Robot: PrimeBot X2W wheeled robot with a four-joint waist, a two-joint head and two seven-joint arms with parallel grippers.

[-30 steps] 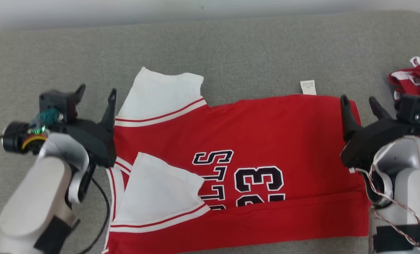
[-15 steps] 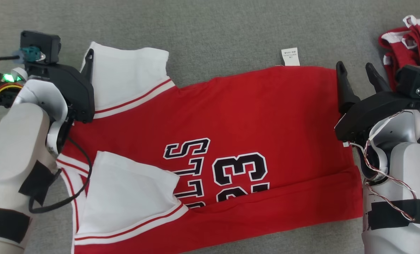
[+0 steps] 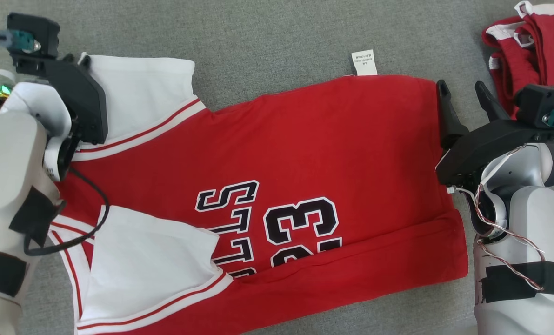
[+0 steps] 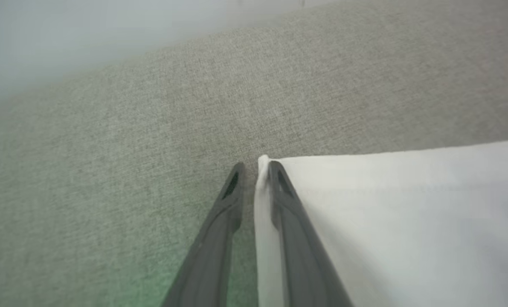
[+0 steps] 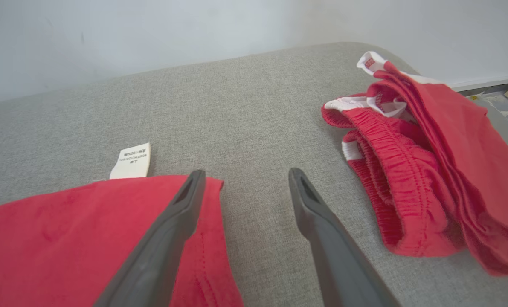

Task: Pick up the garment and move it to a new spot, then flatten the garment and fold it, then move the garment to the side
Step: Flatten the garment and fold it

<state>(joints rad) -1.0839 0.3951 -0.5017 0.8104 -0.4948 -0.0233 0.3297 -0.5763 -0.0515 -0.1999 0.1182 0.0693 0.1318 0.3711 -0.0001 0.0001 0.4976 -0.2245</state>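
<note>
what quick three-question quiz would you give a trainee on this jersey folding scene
1. True or false: the right gripper is clamped shut on the hem of the red basketball jersey with white sleeves.
2. What sits between the fingers of the left gripper? A) white sleeve corner B) white care label C) crumpled red shorts
3. Which number is printed on the jersey's front?
Key: 1 false, the right gripper's jaws stand open at the hem corner; 2 A; 3 23.
</note>
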